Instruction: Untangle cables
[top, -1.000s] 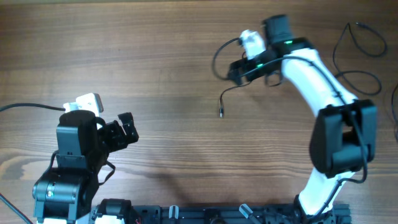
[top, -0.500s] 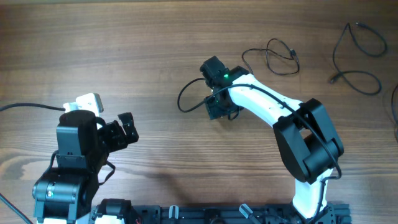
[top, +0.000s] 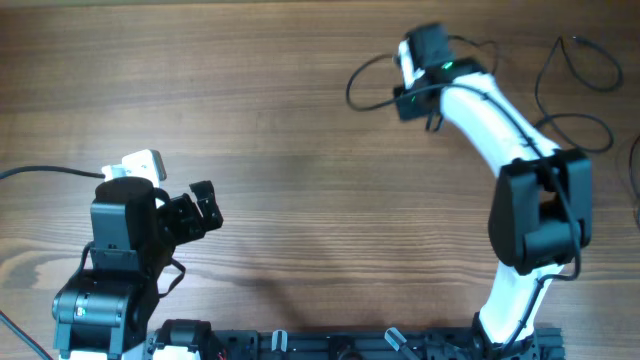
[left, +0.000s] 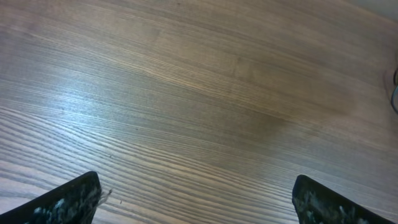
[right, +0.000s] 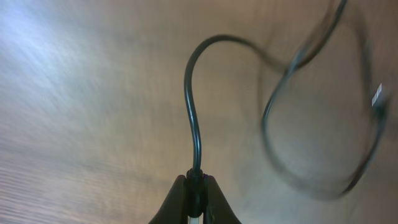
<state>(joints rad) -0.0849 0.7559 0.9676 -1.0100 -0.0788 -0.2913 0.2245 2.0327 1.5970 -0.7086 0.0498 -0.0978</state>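
One thin cable (right: 189, 106) sits pinched in the right gripper (right: 194, 182) over the far right of the table (top: 250, 100), best drawn slowly clear of the other cables (top: 575, 95) so its loop opens, while the left gripper (top: 205, 205) hangs spread wide, empty.

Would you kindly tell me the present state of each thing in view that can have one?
left pincer: open, holding nothing.
right pincer: shut on the held cable.
held cable: pinched at the right pincer's tips, the rest curving away in a loop.
second cable: lying loose on the table near its right edge, untouched.
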